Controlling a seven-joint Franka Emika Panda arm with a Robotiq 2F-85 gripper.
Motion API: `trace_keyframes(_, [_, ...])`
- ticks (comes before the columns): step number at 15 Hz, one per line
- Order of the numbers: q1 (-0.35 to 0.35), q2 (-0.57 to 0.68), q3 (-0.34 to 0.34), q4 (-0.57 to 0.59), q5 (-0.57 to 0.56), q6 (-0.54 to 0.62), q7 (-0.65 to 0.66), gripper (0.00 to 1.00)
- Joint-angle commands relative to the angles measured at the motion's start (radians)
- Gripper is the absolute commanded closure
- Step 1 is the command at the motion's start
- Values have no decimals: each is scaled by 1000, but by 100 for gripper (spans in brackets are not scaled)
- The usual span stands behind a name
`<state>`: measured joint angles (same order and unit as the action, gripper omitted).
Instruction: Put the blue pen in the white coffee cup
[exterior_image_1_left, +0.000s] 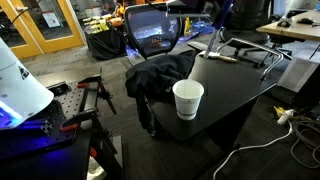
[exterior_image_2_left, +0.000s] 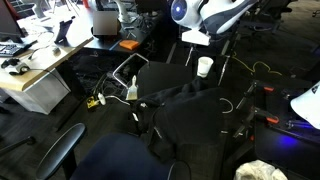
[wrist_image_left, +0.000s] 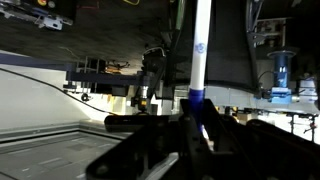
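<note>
The white coffee cup (exterior_image_1_left: 188, 98) stands upright on the black table (exterior_image_1_left: 235, 85); it also shows in an exterior view (exterior_image_2_left: 204, 66). My gripper (wrist_image_left: 192, 122) is shut on the blue pen (wrist_image_left: 197, 97), which sticks out from between the fingers, blue at the grip and white beyond. In both exterior views the gripper (exterior_image_1_left: 220, 25) (exterior_image_2_left: 222, 42) hangs above the far side of the table, apart from the cup. The cup is out of the wrist view.
A pale tan paintbrush (exterior_image_1_left: 222, 56) lies on the table behind the cup. A black cloth (exterior_image_1_left: 160, 75) drapes over the table edge in front of a black office chair (exterior_image_1_left: 155, 30). Cables (exterior_image_1_left: 285, 120) lie on the floor. A desk (exterior_image_2_left: 40, 70) stands to one side.
</note>
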<state>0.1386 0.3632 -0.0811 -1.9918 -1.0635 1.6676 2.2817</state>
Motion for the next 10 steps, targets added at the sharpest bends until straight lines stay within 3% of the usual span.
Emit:
trace_keyframes(1, [-2,28,34,9,-3,-125,101,96])
trace_keyframes(5, [3,56,73,20,-2,-193,118,96])
trace_keyframes(10, [-6,81,103,26,31,-172,160,96])
